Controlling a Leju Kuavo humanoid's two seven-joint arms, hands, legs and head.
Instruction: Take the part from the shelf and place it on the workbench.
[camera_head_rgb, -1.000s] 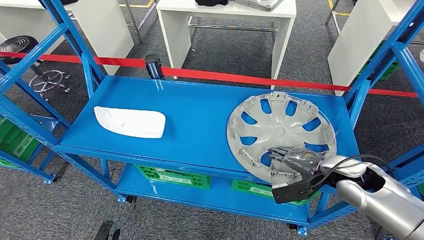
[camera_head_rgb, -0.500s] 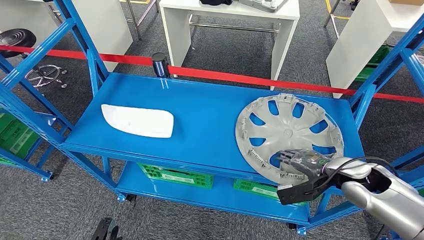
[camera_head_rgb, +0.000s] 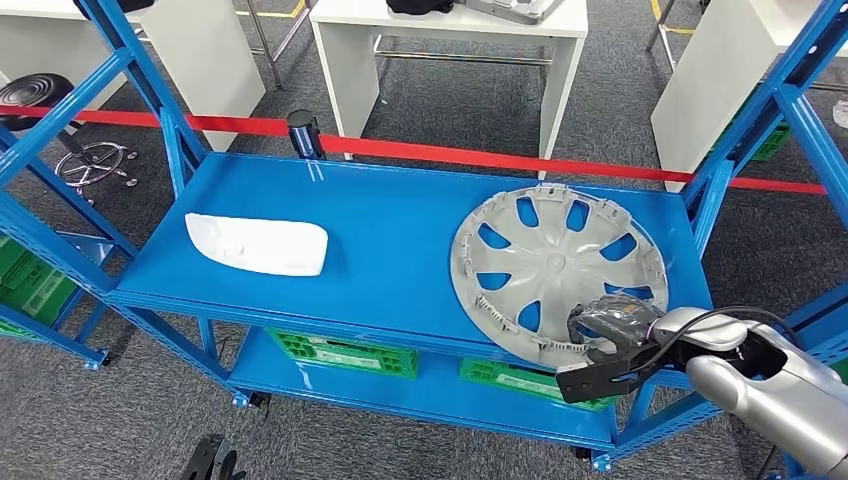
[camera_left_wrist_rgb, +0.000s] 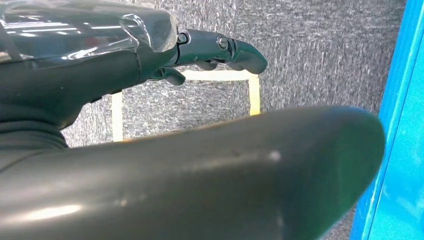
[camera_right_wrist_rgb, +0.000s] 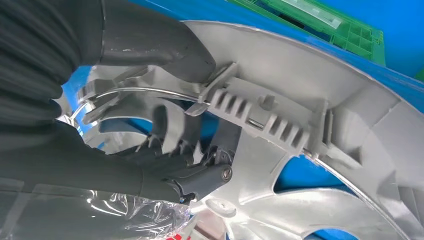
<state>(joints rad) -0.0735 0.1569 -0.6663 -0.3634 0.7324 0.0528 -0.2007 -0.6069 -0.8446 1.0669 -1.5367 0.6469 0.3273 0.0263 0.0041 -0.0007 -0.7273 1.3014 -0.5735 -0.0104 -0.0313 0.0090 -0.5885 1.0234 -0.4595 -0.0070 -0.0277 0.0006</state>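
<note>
Where shelf (camera_head_rgb: 400, 235) holds hubcap (camera_head_rgb: 555, 265), right hand (camera_head_rgb: 612, 325) fingers grip rim.

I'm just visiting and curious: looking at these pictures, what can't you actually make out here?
- Head view: the near rim of the wheel cover lies under the right hand, so the grip is hidden there.
- Right wrist view: the fingers curl into the cover's openings; their tips are hidden.
- Left wrist view: the left hand is blocked by its thumb.
- Head view: the green crates are cut off by the shelf.

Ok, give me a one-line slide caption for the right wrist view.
Right hand grips the rim of the grey hubcap on the blue shelf, thumb outside, fingers curled inside.
</note>
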